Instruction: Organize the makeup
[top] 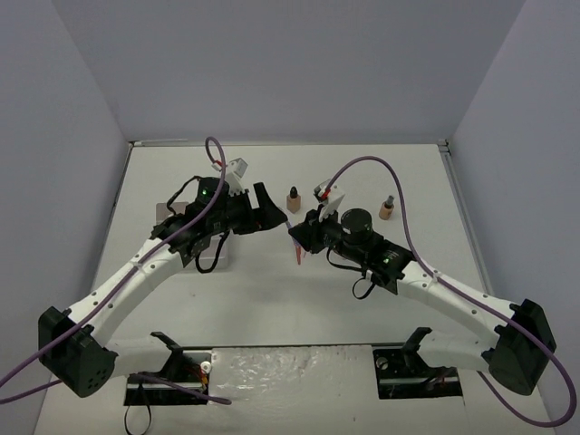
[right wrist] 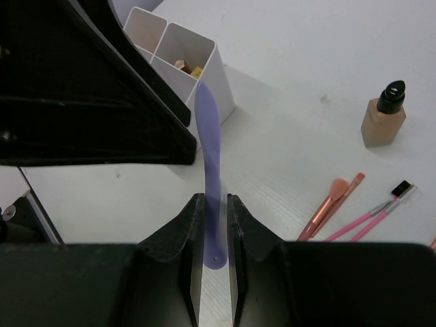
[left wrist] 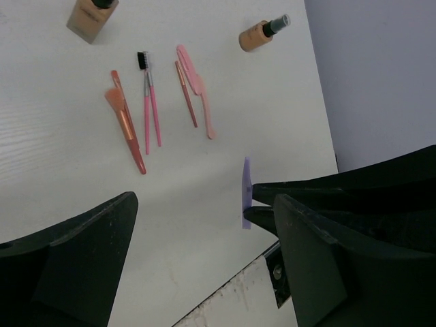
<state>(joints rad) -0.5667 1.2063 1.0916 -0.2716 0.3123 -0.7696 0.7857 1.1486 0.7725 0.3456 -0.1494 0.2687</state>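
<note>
My right gripper [right wrist: 215, 204] is shut on a thin lilac stick [right wrist: 208, 150] and holds it upright above the table, its tip by the left gripper's open fingers. In the left wrist view the stick [left wrist: 246, 194] pokes out of the right gripper's black fingers. My left gripper [left wrist: 204, 272] is open and empty, close beside the right one [top: 297, 234] at mid-table. Two tan bottles [left wrist: 92, 15] [left wrist: 262, 34] and several pink and red brushes [left wrist: 126, 129] [left wrist: 150, 102] [left wrist: 194, 85] lie on the table below.
The organizer holds a few tan items in one compartment and sits mostly under my left arm [top: 181, 236] in the top view. The bottles [top: 293, 197] [top: 386, 209] stand behind the grippers. Walls close the table on three sides.
</note>
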